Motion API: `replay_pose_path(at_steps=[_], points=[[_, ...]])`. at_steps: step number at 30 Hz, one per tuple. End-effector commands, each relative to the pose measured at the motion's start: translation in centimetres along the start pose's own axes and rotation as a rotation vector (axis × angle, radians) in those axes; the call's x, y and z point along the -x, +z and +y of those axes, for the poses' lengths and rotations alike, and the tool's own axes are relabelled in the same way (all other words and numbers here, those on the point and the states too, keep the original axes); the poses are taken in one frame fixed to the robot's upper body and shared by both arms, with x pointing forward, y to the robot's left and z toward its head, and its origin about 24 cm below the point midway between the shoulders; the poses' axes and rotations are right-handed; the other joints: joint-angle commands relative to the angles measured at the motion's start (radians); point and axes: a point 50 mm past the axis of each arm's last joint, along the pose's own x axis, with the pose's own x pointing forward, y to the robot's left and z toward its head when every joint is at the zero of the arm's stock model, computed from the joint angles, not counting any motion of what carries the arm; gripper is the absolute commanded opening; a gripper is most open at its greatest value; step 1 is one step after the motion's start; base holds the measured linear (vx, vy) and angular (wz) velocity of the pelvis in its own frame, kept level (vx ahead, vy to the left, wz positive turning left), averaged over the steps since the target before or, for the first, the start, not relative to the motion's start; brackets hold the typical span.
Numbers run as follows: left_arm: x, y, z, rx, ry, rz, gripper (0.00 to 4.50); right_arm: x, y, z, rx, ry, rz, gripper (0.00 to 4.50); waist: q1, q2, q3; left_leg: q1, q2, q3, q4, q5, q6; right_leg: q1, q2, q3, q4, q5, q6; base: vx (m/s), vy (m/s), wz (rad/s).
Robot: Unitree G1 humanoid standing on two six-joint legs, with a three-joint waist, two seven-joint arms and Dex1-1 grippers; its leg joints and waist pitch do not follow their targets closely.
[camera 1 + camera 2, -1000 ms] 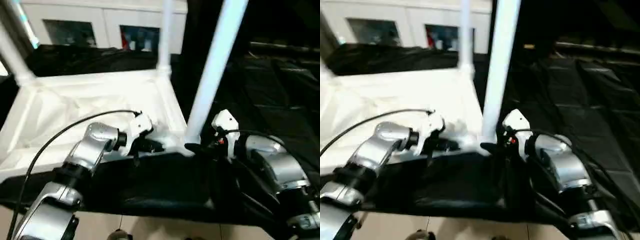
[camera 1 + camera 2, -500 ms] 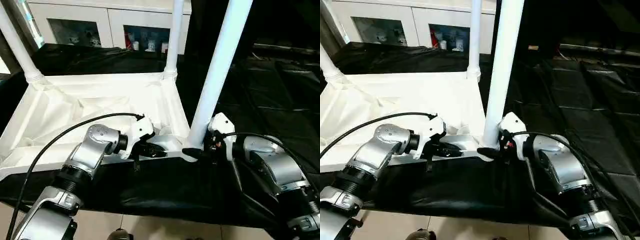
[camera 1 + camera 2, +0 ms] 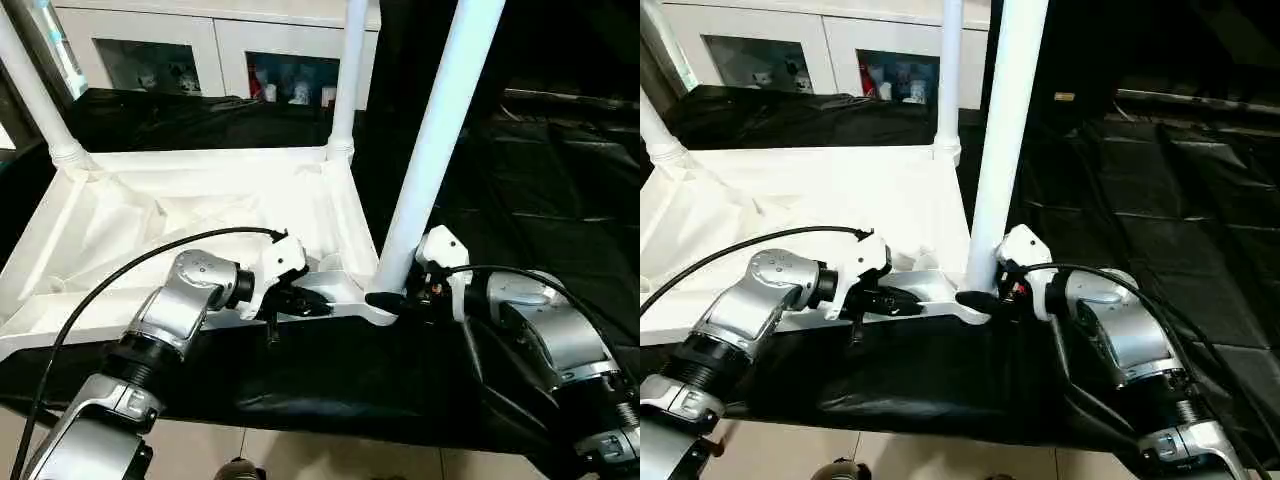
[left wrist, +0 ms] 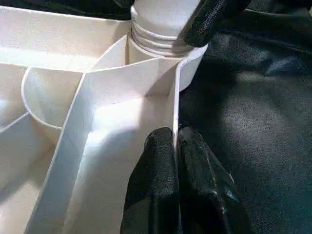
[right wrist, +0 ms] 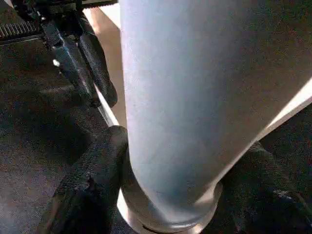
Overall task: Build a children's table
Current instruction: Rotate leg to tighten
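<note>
The upturned white plastic tabletop [image 3: 200, 215], ribbed inside, lies on black cloth [image 3: 540, 170] with smooth tubular legs in three corner sockets, the left gripper [image 4: 176, 146] pinching its thin near rim and the right gripper [image 5: 173, 195] clasping the nearest leg [image 3: 430, 150] just above its socket.

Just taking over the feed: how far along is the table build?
Done: two far legs stand in the upturned tabletop. In hand: the right pincer grips the near-right leg at its socket; the left pincer pinches the rim. Left: I cannot see a near-left leg.
</note>
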Motion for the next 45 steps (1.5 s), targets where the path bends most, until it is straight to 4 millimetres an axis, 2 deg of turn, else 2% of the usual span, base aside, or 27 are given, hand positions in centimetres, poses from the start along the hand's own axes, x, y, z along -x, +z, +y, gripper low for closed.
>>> replay_pose_path(at_steps=[1,6,9,12,13,15,16,19,23,27,28,29,30,32,36,39,40,43,44,45], points=[[-0.4,0.6,-0.5,-0.004,-0.039,-0.061,0.0,-0.1,-0.8,0.2,-0.016,0.028,0.035,2.5,0.0,-0.013,-0.075,0.016,0.009,0.006,-0.056,-0.191,0.056,0.051,-0.027,0.014,-0.06,-0.131,-0.228,0.0,0.0,0.0],[-0.5,0.6,-0.5,-0.003,-0.034,-0.062,0.0,-0.1,-1.1,0.5,-0.036,0.026,0.025,2.49,0.0,-0.01,-0.076,0.016,0.008,0.006,-0.055,-0.182,0.058,0.053,-0.026,0.013,-0.057,-0.107,-0.235,0.0,0.0,0.0],[-0.7,0.6,-0.3,-0.001,-0.011,-0.066,0.0,-0.3,-1.3,0.6,-0.057,0.008,0.008,2.49,0.0,-0.011,-0.076,0.017,0.008,0.006,-0.054,-0.184,0.06,0.053,-0.026,0.013,-0.058,-0.104,-0.238,0.0,0.0,0.0],[-1.2,0.8,0.4,0.017,0.08,-0.067,0.0,-1.1,-1.8,0.5,-0.119,-0.084,-0.022,2.49,-0.003,-0.011,-0.072,0.016,0.007,0.005,-0.058,-0.212,0.046,0.05,-0.026,0.013,-0.063,-0.151,-0.23,0.0,0.0,0.0],[-1.8,0.9,1.2,0.042,0.181,-0.05,0.0,-2.1,-2.4,0.0,-0.179,-0.21,-0.025,2.49,-0.007,-0.01,-0.068,0.016,0.007,0.005,-0.061,-0.234,0.035,0.045,-0.026,0.013,-0.067,-0.189,-0.222,0.0,0.0,0.0],[-2.3,1.0,1.7,0.059,0.244,-0.039,0.0,-2.9,-2.8,-0.1,-0.241,-0.282,-0.021,2.49,-0.011,-0.008,-0.065,0.019,0.006,0.003,-0.064,-0.27,0.015,0.043,-0.027,0.012,-0.074,-0.249,-0.21,0.0,0.0,0.0],[-2.9,1.3,2.3,0.092,0.319,-0.036,0.0,-3.8,-3.0,-0.2,-0.287,-0.354,-0.026,2.48,-0.019,-0.009,-0.063,0.02,0.003,0.0,-0.068,-0.314,-0.014,0.041,-0.029,0.012,-0.08,-0.339,-0.181,0.0,0.0,0.0],[-4.2,1.9,3.0,0.159,0.433,-0.027,0.0,-5.8,-2.8,-0.2,-0.356,-0.463,-0.024,2.48,-0.029,-0.008,-0.06,0.022,0.0,-0.004,-0.069,-0.354,-0.027,0.035,-0.028,0.011,-0.09,-0.405,-0.152,0.0,0.0,0.0],[-6.6,3.8,2.8,0.154,0.443,-0.037,0.0,-8.8,-1.1,-0.5,-0.417,-0.603,-0.011,2.47,-0.032,-0.003,-0.062,0.022,-0.003,-0.008,-0.071,-0.369,-0.034,0.033,-0.027,0.009,-0.096,-0.416,-0.132,0.0,0.0,0.0],[-6.9,4.4,2.9,0.113,0.422,-0.044,0.0,-9.4,-0.2,-0.6,-0.38,-0.594,-0.023,2.47,-0.033,-0.002,-0.065,0.023,-0.003,-0.009,-0.072,-0.383,-0.028,0.032,-0.023,0.009,-0.096,-0.374,-0.13,0.0,0.0,0.0],[-6.9,4.5,2.9,0.106,0.416,-0.043,0.0,-9.3,-0.1,-0.6,-0.375,-0.585,-0.032,2.47,-0.03,-0.004,-0.066,0.018,-0.002,-0.008,-0.072,-0.365,-0.023,0.036,-0.023,0.01,-0.092,-0.335,-0.136,0.0,0.0,0.0],[-6.9,4.4,2.9,0.097,0.41,-0.041,0.0,-9.2,-0.1,-0.7,-0.391,-0.58,-0.048,3.03,-0.03,-0.004,-0.065,0.018,-0.003,-0.007,-0.071,-0.361,-0.02,0.036,-0.023,0.01,-0.092,-0.327,-0.139,0.0,0.0,0.0],[-6.8,4.4,2.9,0.09,0.401,-0.041,0.0,-9.0,-0.1,-0.8,-0.404,-0.579,-0.064,3.17,-0.03,-0.005,-0.066,0.016,-0.003,-0.007,-0.071,-0.352,-0.017,0.039,-0.023,0.01,-0.089,-0.313,-0.144,0.0,0.0,0.0],[-6.5,4.2,3.0,0.088,0.388,-0.035,0.0,-8.5,-0.2,-1.3,-0.4,-0.583,-0.072,3.22,-0.028,-0.007,-0.067,0.016,-0.002,-0.006,-0.071,-0.344,-0.009,0.041,-0.024,0.01,-0.089,-0.3,-0.152,0.0,0.0,0.0],[-6.0,3.6,3.0,0.079,0.359,-0.028,0.0,-7.1,-0.5,-2.1,-0.336,-0.593,-0.054,3.6,-0.026,-0.005,-0.064,0.017,0.0,-0.005,-0.074,-0.348,-0.007,0.039,-0.025,0.01,-0.091,-0.317,-0.156,0.0,0.0,0.0],[-5.0,2.9,2.9,0.042,0.296,-0.029,0.0,-4.9,-0.4,-3.1,-0.231,-0.563,-0.04,3.71,-0.024,-0.006,-0.064,0.015,0.0,-0.006,-0.074,-0.344,-0.005,0.041,-0.025,0.01,-0.093,-0.317,-0.153,0.0,0.0,0.0],[-4.5,2.7,2.7,0.023,0.259,-0.03,0.0,-4.0,-0.2,-3.3,-0.208,-0.514,-0.047,3.99,-0.023,-0.006,-0.064,0.015,0.001,-0.005,-0.074,-0.331,0.002,0.043,-0.024,0.011,-0.091,-0.299,-0.155,0.0,0.0,0.0],[-3.8,2.2,2.3,-0.058,0.177,-0.015,0.0,-2.9,0.0,-3.1,-0.167,-0.418,-0.057,4.17,-0.021,-0.009,-0.065,0.012,0.004,-0.004,-0.072,-0.308,0.017,0.046,-0.025,0.012,-0.087,-0.251,-0.17,0.0,0.0,0.0],[-3.1,2.0,1.9,-0.065,0.111,-0.019,0.0,-1.8,-0.1,-2.5,-0.109,-0.3,-0.043,4.31,-0.02,-0.009,-0.066,0.012,0.006,-0.003,-0.071,-0.292,0.024,0.046,-0.026,0.012,-0.083,-0.222,-0.187,0.0,0.0,0.0],[-2.9,1.9,1.7,-0.059,0.088,-0.026,0.0,-1.4,-0.1,-2.3,-0.095,-0.267,-0.037,4.31,-0.016,-0.008,-0.066,0.014,0.007,-0.004,-0.071,-0.29,0.028,0.049,-0.025,0.01,-0.081,-0.209,-0.19,0.0,0.0,0.0]])
